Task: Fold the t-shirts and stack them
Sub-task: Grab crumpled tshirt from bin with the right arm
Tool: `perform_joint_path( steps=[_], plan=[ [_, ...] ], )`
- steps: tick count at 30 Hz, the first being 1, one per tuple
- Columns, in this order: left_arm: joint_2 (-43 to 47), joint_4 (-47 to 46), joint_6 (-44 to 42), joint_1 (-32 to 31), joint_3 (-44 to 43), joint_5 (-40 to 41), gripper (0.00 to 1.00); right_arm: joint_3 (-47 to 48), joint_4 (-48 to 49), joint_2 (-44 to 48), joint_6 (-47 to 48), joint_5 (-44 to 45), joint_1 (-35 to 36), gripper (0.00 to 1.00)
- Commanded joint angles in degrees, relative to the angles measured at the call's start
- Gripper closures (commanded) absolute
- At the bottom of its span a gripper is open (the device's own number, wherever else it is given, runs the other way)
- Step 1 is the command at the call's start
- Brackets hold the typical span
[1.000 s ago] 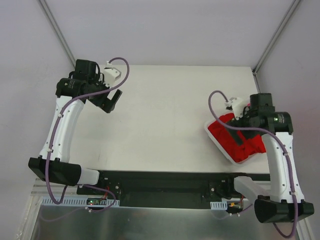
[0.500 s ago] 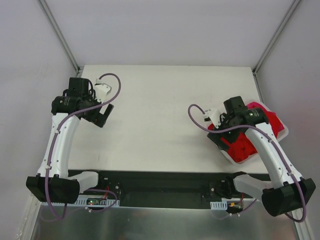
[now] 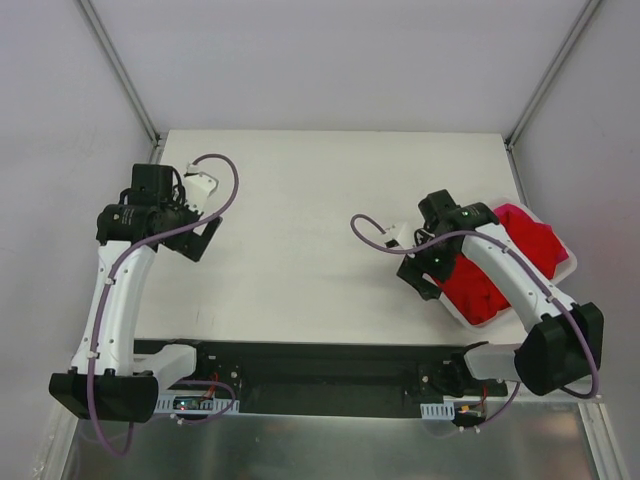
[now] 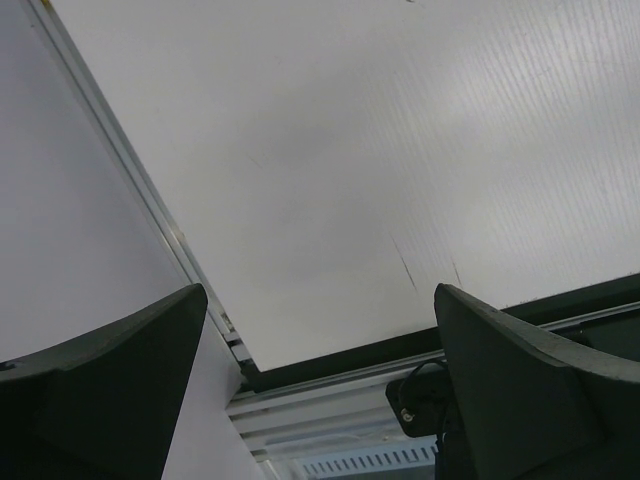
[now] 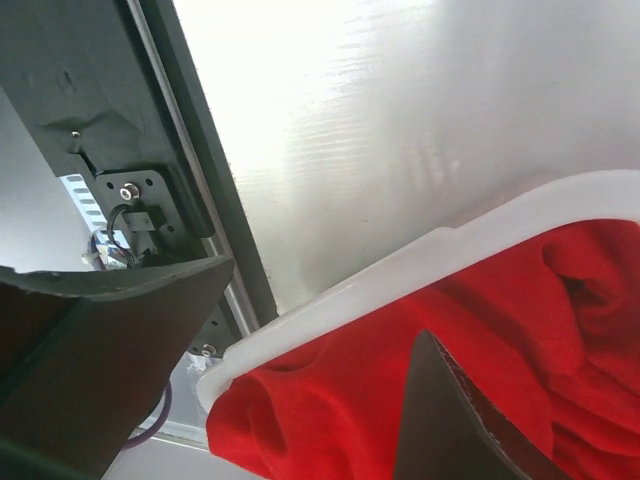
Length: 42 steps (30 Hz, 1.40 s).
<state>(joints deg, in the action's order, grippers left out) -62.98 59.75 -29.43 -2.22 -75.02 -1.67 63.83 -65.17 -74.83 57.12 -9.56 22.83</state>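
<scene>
Bright red t-shirts (image 3: 535,245) lie crumpled in a white basket (image 3: 571,262) at the right of the table. My right gripper (image 3: 422,280) is at the basket's near-left edge. In the right wrist view it (image 5: 325,300) is open and straddles the white rim (image 5: 470,245): one finger is outside the basket, the other finger (image 5: 460,420) is inside over the red t-shirts (image 5: 330,410). The jaws grip nothing. My left gripper (image 3: 200,238) hangs open above the bare table at the far left; nothing shows between its fingers (image 4: 320,290).
The white table top (image 3: 320,210) stretches between the two arms. Its near edge meets a black rail (image 3: 320,360) with the arm bases. Grey walls and metal frame posts (image 3: 120,70) close in the back and both sides.
My right gripper swung from over the basket toward its near-left edge, and its jaws narrowed a little. The left gripper drifted slightly left and nearer, still open.
</scene>
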Motion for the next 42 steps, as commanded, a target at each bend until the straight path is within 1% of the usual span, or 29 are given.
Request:
perform_joint_path(
  steps=[1, 4, 7, 9, 10, 11, 13, 14, 17, 20, 25, 30, 32, 35, 36, 42],
  plan=[
    [1.6, 2.9, 0.0, -0.1, -1.0, 1.4, 0.01, -1.4, 3.6, -1.7, 1.2, 4.4, 0.2, 0.17],
    [2.1, 3.8, 0.3, -0.1, -1.2, 1.2, 0.01, -1.3, 5.8, -3.9, 0.4, 6.0, -0.4, 0.17],
    [2.9, 4.1, 0.2, -0.1, -1.1, 1.4, 0.01, -0.9, 6.4, -6.7, -1.7, 6.5, -0.9, 0.21],
    [3.2, 4.5, 0.1, 0.0, -1.0, 1.4, 0.01, -0.7, 6.1, -8.0, -2.0, 6.5, -0.9, 0.31],
    [3.5, 4.5, 0.1, 0.0, -1.0, 1.3, 0.01, -0.5, 6.0, -8.6, -2.1, 5.9, -0.9, 0.38],
    [3.7, 4.6, 0.1, 0.1, -0.9, 1.4, 0.01, 0.2, 6.0, -9.2, -2.2, 5.3, -0.9, 0.58],
    [3.7, 4.8, 0.2, 0.3, -0.9, 1.4, 0.01, 1.4, 5.0, -9.9, -2.7, 3.9, -0.9, 0.84],
    [3.8, 4.8, 0.3, 0.4, -1.0, 1.4, 0.01, 2.3, 4.2, -11.1, -2.5, 3.3, -0.9, 0.98],
    [4.0, 4.9, 0.4, 0.7, -1.0, 1.4, 0.01, 4.5, 2.0, -12.1, -2.1, 1.9, -0.8, 0.99],
    [3.9, 4.8, 0.8, 1.1, -1.0, 1.3, 0.01, 7.0, 1.1, -11.0, -1.1, -1.0, -0.2, 0.99],
    [3.7, 4.7, 0.6, 1.4, -1.3, 1.4, 0.01, 11.7, -1.2, -9.7, -0.3, -4.1, 4.2, 0.99],
    [3.2, 4.8, 0.5, 1.5, -1.4, 1.4, 0.01, 13.4, -3.2, -9.1, -0.7, -5.6, 10.7, 0.99],
    [2.9, 4.7, 0.6, 1.6, -2.2, 1.4, 0.01, 12.9, -2.1, -7.9, -1.2, -5.6, 13.0, 0.99],
    [1.3, 4.5, 0.8, 1.8, -4.3, 1.4, 0.00, 12.3, 0.8, -7.4, -3.2, -5.8, 19.1, 0.99],
    [0.3, 4.5, 0.9, 1.8, -5.0, 1.4, 0.01, 12.3, 1.6, -7.8, -4.7, -5.6, 20.1, 0.99],
    [-1.4, 5.3, 0.6, 1.9, -10.2, 1.4, 0.01, 17.6, 4.5, -14.3, -7.5, -6.2, 24.7, 0.99]
  ],
)
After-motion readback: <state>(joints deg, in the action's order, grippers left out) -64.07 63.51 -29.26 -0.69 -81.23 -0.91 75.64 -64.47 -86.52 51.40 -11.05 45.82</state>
